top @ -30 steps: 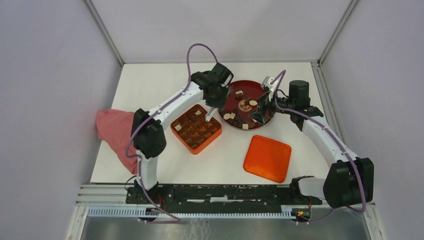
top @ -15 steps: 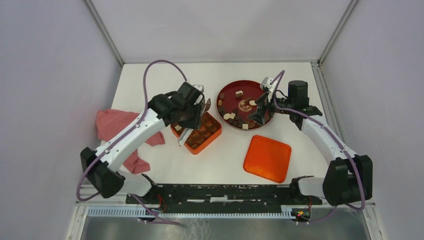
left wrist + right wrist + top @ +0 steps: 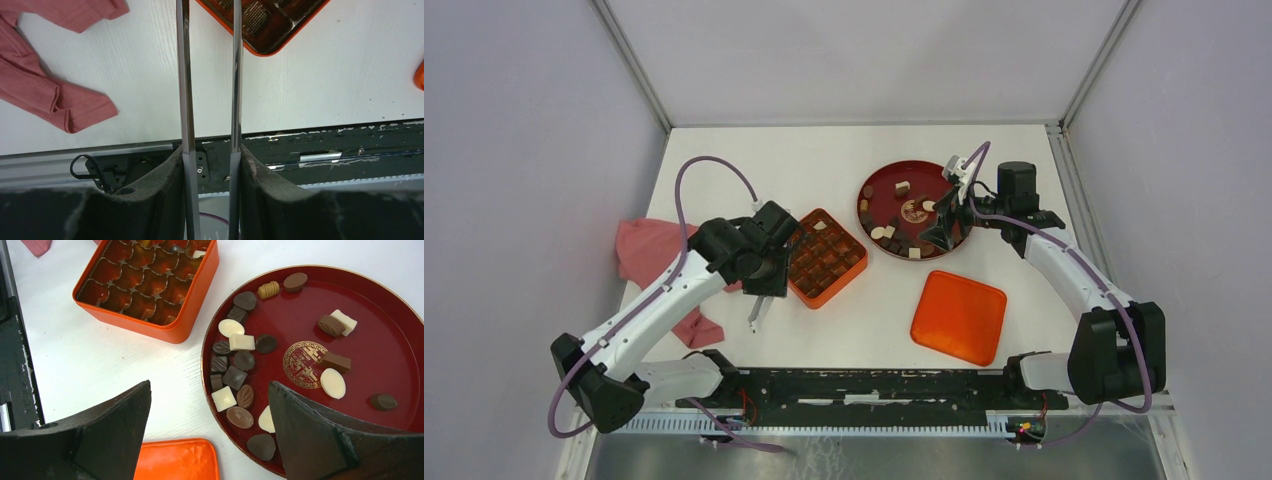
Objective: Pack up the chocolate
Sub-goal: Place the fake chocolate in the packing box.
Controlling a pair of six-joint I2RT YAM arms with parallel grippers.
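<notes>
Chocolate pieces (image 3: 235, 377), dark, mid-brown and cream, lie on the round dark-red plate (image 3: 380, 330) at the right of the right wrist view, most near its left rim. The right gripper (image 3: 209, 390) hovers over them, jaws wide apart and empty. At upper left sits the orange square compartmented box (image 3: 150, 327). In the top view the left gripper (image 3: 754, 318) hangs lower left of the box, its black fingers holding a pair of thin metal tongs.

The left tool (image 3: 754, 320) is too small from above to show whether its tips pinch anything. In the left wrist view the arms of the metal tongs held by the left gripper run off the top edge (tips unseen). There the orange box (image 3: 264, 51) and pink cloth (image 3: 50, 95) are cropped. The fingers (image 3: 320, 440) of the right tool (image 3: 210, 385) hide the plate's (image 3: 297, 315) near rim and part of a white chocolate (image 3: 265, 420). The lid (image 3: 177, 460) is cut by the bottom edge.
</notes>
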